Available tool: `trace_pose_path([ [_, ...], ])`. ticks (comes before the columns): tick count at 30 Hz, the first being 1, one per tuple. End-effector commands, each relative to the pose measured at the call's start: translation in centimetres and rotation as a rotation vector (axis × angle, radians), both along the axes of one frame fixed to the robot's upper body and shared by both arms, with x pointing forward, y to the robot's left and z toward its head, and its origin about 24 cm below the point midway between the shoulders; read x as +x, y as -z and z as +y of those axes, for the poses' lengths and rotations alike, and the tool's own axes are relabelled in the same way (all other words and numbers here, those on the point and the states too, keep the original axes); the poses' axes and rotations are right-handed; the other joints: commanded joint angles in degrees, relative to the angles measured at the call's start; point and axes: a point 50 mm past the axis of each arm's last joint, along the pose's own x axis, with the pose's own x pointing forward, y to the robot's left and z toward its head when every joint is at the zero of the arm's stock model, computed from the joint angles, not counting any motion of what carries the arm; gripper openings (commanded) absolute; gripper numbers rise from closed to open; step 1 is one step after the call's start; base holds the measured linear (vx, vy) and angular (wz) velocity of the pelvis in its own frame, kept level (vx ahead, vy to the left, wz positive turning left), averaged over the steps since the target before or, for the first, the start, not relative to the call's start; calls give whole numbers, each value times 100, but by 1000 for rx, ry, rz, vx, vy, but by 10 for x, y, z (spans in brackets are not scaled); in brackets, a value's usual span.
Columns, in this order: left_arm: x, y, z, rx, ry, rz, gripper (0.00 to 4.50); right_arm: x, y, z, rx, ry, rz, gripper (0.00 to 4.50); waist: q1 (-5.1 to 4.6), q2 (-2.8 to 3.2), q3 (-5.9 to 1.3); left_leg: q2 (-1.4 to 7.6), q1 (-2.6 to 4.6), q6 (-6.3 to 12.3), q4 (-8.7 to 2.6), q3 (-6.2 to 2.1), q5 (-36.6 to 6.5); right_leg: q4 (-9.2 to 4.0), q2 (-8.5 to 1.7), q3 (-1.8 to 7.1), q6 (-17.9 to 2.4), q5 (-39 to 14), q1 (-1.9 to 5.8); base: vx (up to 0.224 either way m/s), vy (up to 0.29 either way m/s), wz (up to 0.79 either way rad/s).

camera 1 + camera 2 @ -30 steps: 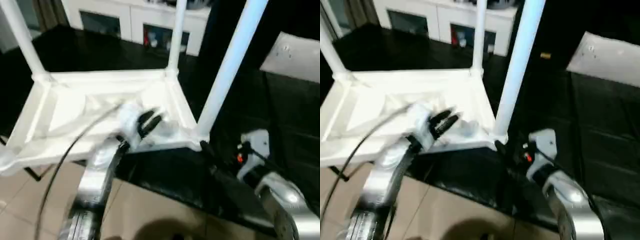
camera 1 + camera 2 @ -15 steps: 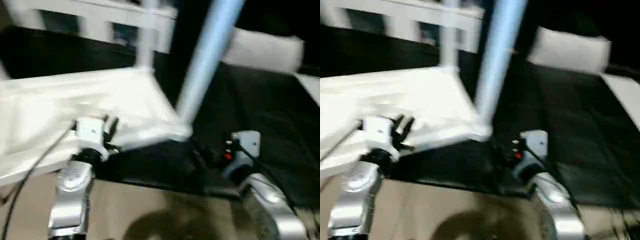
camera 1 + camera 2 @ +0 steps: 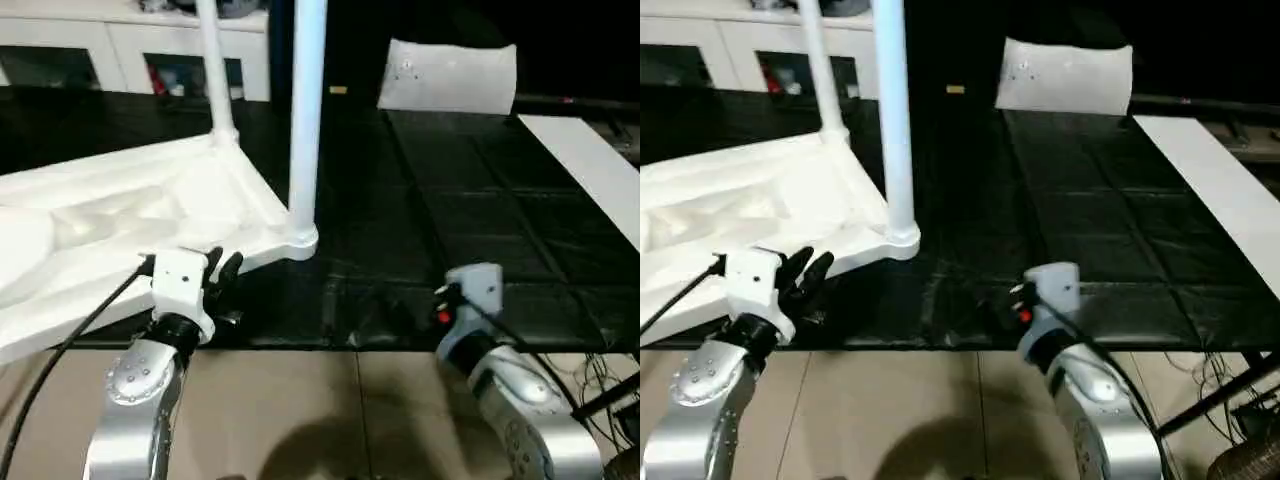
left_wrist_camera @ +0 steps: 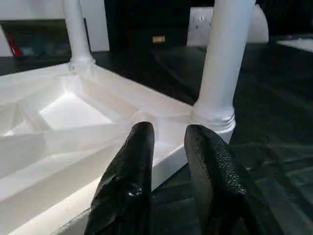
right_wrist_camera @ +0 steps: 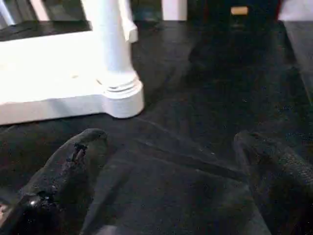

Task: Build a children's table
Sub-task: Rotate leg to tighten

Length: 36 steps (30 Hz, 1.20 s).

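Note:
The children's table lies upside down on the black table: its white ribbed tabletop (image 3: 130, 215) has white legs standing in corner sockets, two of them in view, the near leg (image 3: 305, 100) and the far leg (image 3: 212, 70). My left gripper (image 3: 222, 266) is at the tabletop's front rim, a little left of the near corner socket (image 3: 298, 240). Its fingers (image 4: 129, 181) stand a narrow gap apart with nothing between them. My right gripper (image 5: 168, 139) hovers low over the black table to the right of that socket (image 5: 120, 100), wide open and empty.
A flat white sheet (image 3: 450, 75) with a small round mark lies at the back right. A long white board (image 3: 590, 165) runs along the right edge. White cabinets (image 3: 100, 50) stand behind. The black table's front edge (image 3: 350, 345) meets tan floor; cables (image 3: 600, 370) hang at right.
The camera has swung right. My left gripper has drawn back from over the tabletop's ribbed inside to its front rim. The right gripper stays wide open near the corner.

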Motion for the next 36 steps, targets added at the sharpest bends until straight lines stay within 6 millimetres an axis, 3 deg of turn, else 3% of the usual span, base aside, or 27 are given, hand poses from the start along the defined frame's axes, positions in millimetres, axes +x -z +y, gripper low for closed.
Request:
trace_pose_path([
  [1, -3, 0, -2, -3, -5, 11, 121, 3, -1, -3, -34, 7, -19, 450, -76, 22, -65, 325, 117, -87, -622, -163, -3405, -647, -567, 162, 214, -3603, 17, 0, 0, 0],
  [2, -3, 0, -2, -3, -5, 11, 121, 3, -1, -3, -34, 7, -19, 450, -103, 63, -67, 287, 159, -74, -562, -141, -3337, -759, -567, 38, 365, -3840, 23, 0, 0, 0],
  [3, -6, 0, -1, -20, -17, 2, 121, 3, 0, -4, -36, 17, -19, 450, -111, 46, -82, 322, 100, -43, -594, -157, -3335, -689, -575, 38, 393, -3706, 103, 0, 0, 0],
  [4, -7, -2, 1, -29, -34, -13, 121, 4, 2, -5, -32, 42, -21, 450, -39, 104, -100, 509, -186, -32, -845, -218, -3529, -129, -623, 232, 208, -2916, 397, 0, 0, 0],
  [5, -7, -2, 1, -29, -34, -13, 121, 4, 2, -5, -32, 42, -21, 450, 103, 86, -76, 528, -291, -37, -1046, -77, -3730, 361, -566, 428, -36, -2367, 405, 0, 0, 0],
  [6, -6, -3, 1, -25, -34, -18, 121, 5, 2, -5, -29, 46, -22, 450, 122, -14, -60, 361, -136, -43, -933, 54, -3543, 124, -592, 508, -75, -2816, 167, -16, -53, 12],
  [7, -4, -5, 0, -19, -30, -23, 121, 5, 2, -4, -23, 51, -23, 450, 185, -261, 26, -199, 481, 156, 358, 186, -1785, -1177, -1163, 624, 534, -5982, -710, 94, -21, -2],
  [8, -4, -5, 0, -21, -30, -24, 121, 5, 2, -4, -23, 51, -22, 450, 235, -326, -176, -214, -227, 457, 623, -147, -588, -851, -1620, 1253, 432, -6061, 35, 94, -21, -2],
  [9, -4, -5, 0, -23, -29, -24, 121, 5, 2, -3, -23, 50, -23, 450, 309, -341, -212, -241, -464, 442, 646, -284, -458, -684, -1641, 1345, 387, -5602, 285, 77, 53, -11],
  [10, -4, -6, 0, -24, -31, -22, 121, 5, 2, -3, -30, 42, -28, 450, 442, -278, -220, -148, -426, 487, 659, -438, -436, -620, -1772, 1523, -98, -4500, 167, 12, 76, 10],
  [11, -4, -6, 0, -24, -31, -22, 121, 5, 2, -3, -30, 42, -28, 450, 476, -247, -237, -84, -428, 492, 651, -546, -418, -566, -1757, 1551, -981, -3225, 250, 12, 76, 10],
  [12, -4, -6, 1, -22, -33, -20, 121, 5, 2, -2, -32, 39, -31, 450, 480, -222, -233, -57, -369, 469, 586, -552, -369, -578, -1682, 1467, -1325, -2834, 219, -30, 125, 16],
  [13, -4, -6, 1, -22, -35, -16, 121, 5, 2, -1, -33, 38, -37, 450, 461, -162, -189, -38, -209, 539, 311, -496, -323, -595, -1381, 1237, -1652, -2630, 69, -24, 84, 9],
  [14, -4, -6, 1, -22, -35, -16, 121, 5, 2, -1, -33, 38, -37, 450, 410, -109, -203, -34, -205, 684, 65, -457, -214, -507, -1157, 1094, -1630, -2588, 79, -25, 209, 13],
  [15, -4, -6, 0, -23, -35, -15, 121, 5, 2, -1, -32, 39, -39, 450, 213, 20, -223, -28, -37, 1237, -426, -322, -303, -124, -413, 687, -1286, -2349, -146, 14, 231, 11],
  [16, -4, -6, 0, -26, -39, -10, 121, 5, 2, -2, -33, 46, -43, 450, 0, 119, -211, -27, 157, 1895, -625, -327, -435, 400, 34, 350, -913, -1548, -375, -1, 344, 21],
  [17, -4, -6, 1, -27, -40, -9, 121, 5, 2, -2, -33, 47, -43, 450, -32, 119, -244, 17, 164, 2080, -730, -327, -563, 638, 48, 248, -774, -1177, -395, 1, 220, 16],
  [18, -5, -6, 1, -15, -43, -15, 121, 5, 2, -3, -35, 58, -42, 450, -78, 97, -236, 93, 149, 2481, -758, -422, -507, 852, 24, 183, -458, -668, -416, -19, 189, 10],
  [19, -5, -4, 0, -12, -38, -3, 121, 5, 3, -3, -36, 66, -41, 450, -63, 54, -207, 149, 116, 2674, -676, -491, -278, 709, -108, 294, -402, -554, -430, -10, 132, -6],
  [20, -5, -3, 0, -10, -42, 6, 121, 5, 3, -3, -36, 68, -41, 450, -70, -151, -310, 94, 24, 2463, -483, -491, -220, 367, -491, 605, -444, -444, -229, -10, 132, -6],
  [21, -5, -2, 0, -7, -48, 17, 121, 6, 3, -3, -36, 70, -41, 450, 19, -115, -327, 59, -102, 2206, -360, -463, -164, 176, -763, 792, -747, -555, -145, -38, 115, -4],
  [22, -5, -2, -1, -6, -45, 19, 121, 6, 4, -3, -42, 70, -40, 450, 27, -177, -311, 44, -281, 1584, -297, -424, -482, -2, -961, 981, -1206, -926, 9, -31, 58, 3],
  [23, -5, -2, -1, -5, -40, 15, 121, 6, 4, -3, -47, 70, -40, 450, 37, -137, -272, 161, -250, 922, -401, -477, -1323, -15, -836, 886, -1250, -1707, -13, -80, 105, 0],
  [25, -4, -3, -1, 6, -46, 10, 121, 7, 5, -3, -49, 73, -36, 450, -56, -74, -233, 195, -214, 217, -517, -517, -2175, 30, -647, 848, -1057, -1526, -77, -68, 89, -3],
  [28, -4, -1, 0, 3, -53, 19, 121, 7, 5, -1, -47, 70, -35, 450, -76, -76, -200, 129, -204, -66, -539, -476, -2590, -41, -689, 891, -783, -1511, -93, -8, 17, 1],
  [34, -8, -1, 1, -44, -60, 8, 121, 6, 1, 3, -42, 16, -51, 450, -27, -129, -219, 146, -256, 192, -498, -442, -1830, -67, -772, 949, -806, -1355, -41, 0, 0, 0],
  [36, -7, -1, 1, -38, -54, 9, 121, 6, 0, 3, -48, 1, -55, 450, -19, -138, -211, 146, -221, 189, -507, -439, -2235, -98, -793, 931, -768, -1978, -17, 0, 0, 0],
])
